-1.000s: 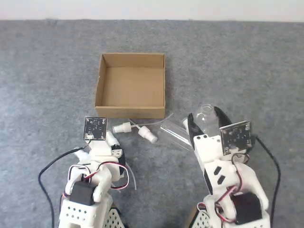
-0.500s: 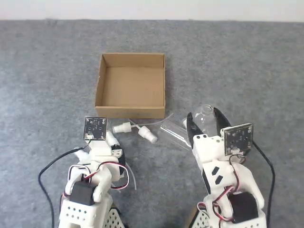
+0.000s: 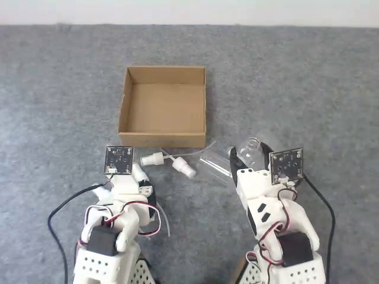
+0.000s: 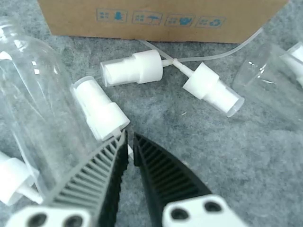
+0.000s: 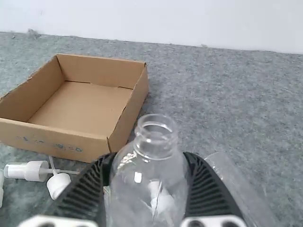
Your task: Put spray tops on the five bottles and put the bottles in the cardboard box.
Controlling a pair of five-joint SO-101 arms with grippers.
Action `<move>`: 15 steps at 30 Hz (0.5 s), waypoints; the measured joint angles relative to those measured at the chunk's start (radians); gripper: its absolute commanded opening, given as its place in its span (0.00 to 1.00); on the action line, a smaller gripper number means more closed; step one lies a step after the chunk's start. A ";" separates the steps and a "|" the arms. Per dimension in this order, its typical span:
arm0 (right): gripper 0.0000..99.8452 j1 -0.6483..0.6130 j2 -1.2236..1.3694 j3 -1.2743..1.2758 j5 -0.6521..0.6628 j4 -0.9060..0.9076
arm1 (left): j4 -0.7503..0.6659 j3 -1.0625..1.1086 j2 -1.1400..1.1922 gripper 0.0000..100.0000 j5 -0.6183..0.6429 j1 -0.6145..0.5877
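The right gripper (image 5: 147, 176), at the lower right of the high view, has its jaws clenched on an open bottle (image 5: 154, 137), neck up, below the cardboard box (image 3: 163, 141). The left gripper (image 4: 129, 142) has its jaws closed, apparently empty, beside a spray top (image 4: 100, 113). I think it should take that top by its head, with the tube hanging down.

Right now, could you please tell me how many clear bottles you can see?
4. One bottle is held in the right gripper, one bottle lies on each side of it, and a fourth bottle lies next to the left gripper. More may be hidden.
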 measured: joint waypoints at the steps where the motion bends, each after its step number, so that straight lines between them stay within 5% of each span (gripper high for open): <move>1: 0.03 0.000 0.000 0.000 0.000 0.000 | 0.000 0.000 0.000 0.01 0.000 0.000; 15: 0.03 0.000 -0.015 0.023 0.000 -0.009 | 0.000 0.000 0.000 0.01 0.000 0.000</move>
